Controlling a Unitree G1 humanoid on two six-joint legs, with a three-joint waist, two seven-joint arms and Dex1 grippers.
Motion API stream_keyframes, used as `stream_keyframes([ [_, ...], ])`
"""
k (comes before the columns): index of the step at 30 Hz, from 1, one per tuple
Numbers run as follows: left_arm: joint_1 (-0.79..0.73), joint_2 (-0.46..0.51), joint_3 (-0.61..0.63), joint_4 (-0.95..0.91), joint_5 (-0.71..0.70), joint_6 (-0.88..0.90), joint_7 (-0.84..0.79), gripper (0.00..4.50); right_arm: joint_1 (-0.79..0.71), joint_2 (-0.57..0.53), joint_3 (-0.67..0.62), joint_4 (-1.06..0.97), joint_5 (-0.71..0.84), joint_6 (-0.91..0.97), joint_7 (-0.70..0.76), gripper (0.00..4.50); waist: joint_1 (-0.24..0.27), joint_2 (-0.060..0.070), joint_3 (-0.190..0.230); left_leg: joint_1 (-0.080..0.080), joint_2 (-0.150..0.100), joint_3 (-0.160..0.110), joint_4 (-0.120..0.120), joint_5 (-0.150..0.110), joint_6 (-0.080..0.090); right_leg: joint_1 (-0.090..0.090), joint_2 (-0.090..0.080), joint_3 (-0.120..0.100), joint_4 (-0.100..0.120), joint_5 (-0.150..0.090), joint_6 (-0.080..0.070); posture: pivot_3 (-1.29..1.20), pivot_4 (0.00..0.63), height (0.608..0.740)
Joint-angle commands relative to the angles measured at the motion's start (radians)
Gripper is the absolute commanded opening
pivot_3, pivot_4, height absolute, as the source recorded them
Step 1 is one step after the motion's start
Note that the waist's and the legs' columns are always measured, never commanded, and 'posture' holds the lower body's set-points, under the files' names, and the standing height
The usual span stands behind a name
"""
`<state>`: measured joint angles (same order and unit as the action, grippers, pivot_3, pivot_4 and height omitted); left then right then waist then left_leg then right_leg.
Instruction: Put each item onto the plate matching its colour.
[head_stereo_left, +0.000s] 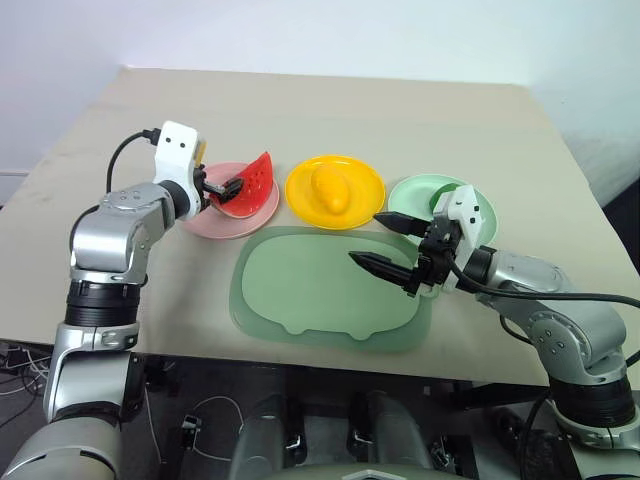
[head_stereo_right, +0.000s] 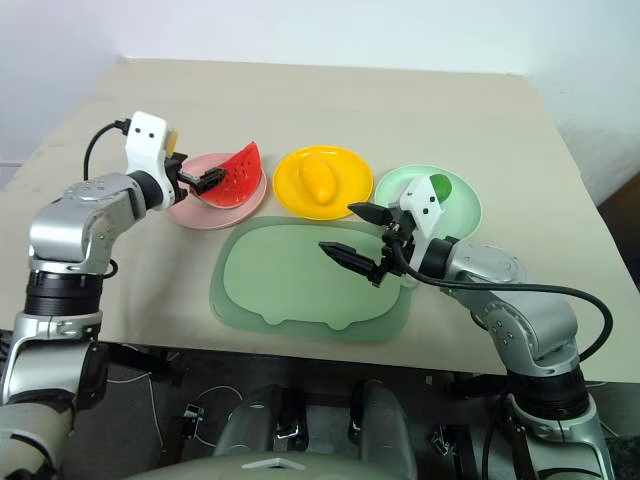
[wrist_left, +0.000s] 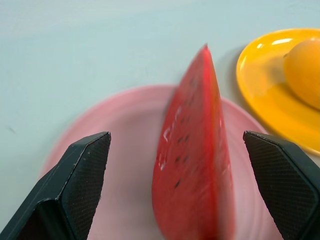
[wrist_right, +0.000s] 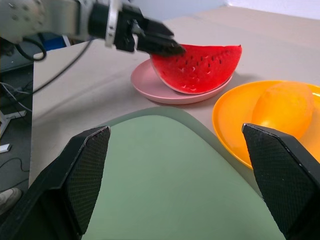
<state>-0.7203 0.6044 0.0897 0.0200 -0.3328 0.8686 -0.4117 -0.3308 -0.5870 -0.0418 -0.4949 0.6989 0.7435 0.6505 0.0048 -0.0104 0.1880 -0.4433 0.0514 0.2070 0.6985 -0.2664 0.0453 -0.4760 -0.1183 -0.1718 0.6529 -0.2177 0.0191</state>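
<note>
We see the red toy watermelon wedge (head_stereo_left: 254, 182) standing on the round pink plastic plate (head_stereo_left: 222, 222), at nine o'clock of the yellow plate (head_stereo_left: 362, 196). Our left claw (head_stereo_left: 226, 189) gapes, released, fingers straddling it; right claw (head_stereo_left: 386, 242) hangs spread.

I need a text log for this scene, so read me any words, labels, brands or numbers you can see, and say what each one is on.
None: the three plates, watermelon, mango, green fruit, tray and both grippers carry no readable text.
</note>
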Motion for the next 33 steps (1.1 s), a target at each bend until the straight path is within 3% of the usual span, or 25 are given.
stream_keyframes([
  [1,0.046,0.05,0.084,-0.147,-0.062,0.075,-0.034,4.48,0.011,-0.006,-0.025,-0.002,-0.005,-0.04,0.02,4.5,-0.001,0.0,0.0,0.0,0.0,0.0,0.0,0.0,0.0,0.0,0.0,0.0,0.0,0.0,0.0,0.0,0.15,0.696],
  [6,0.252,0.053,0.241,-0.369,-0.228,-0.059,-0.214,4.48,0.051,0.007,-0.052,0.007,0.007,-0.062,0.023,4.5,-0.006,0.0,0.0,0.0,0.0,0.0,0.0,0.0,0.0,0.0,0.0,0.0,0.0,0.0,0.0,0.0,0.15,0.696],
  [11,0.433,0.05,0.303,-0.43,-0.287,-0.138,-0.301,4.48,0.07,0.016,-0.062,-0.006,0.013,-0.073,0.022,4.5,-0.009,0.0,0.0,0.001,0.0,0.0,0.0,0.0,-0.001,0.001,0.0,0.0,0.0,-0.001,0.0,0.0,0.15,0.696],
  [18,0.591,-0.038,0.275,-0.439,-0.265,-0.321,-0.329,4.48,0.059,0.042,-0.093,-0.017,0.083,-0.041,-0.011,4.5,-0.013,0.0,0.0,0.0,0.0,-0.001,0.0,0.0,0.0,0.001,-0.001,0.0,-0.002,-0.001,-0.001,0.0,0.15,0.696],
  [33,0.742,-0.018,0.274,-0.349,-0.264,-0.562,-0.49,4.48,0.091,0.032,-0.088,-0.033,0.093,-0.049,-0.035,4.5,-0.016,0.001,0.0,0.0,0.0,0.0,-0.001,-0.002,0.001,0.001,-0.001,0.0,-0.004,-0.002,-0.004,0.0,0.15,0.696],
])
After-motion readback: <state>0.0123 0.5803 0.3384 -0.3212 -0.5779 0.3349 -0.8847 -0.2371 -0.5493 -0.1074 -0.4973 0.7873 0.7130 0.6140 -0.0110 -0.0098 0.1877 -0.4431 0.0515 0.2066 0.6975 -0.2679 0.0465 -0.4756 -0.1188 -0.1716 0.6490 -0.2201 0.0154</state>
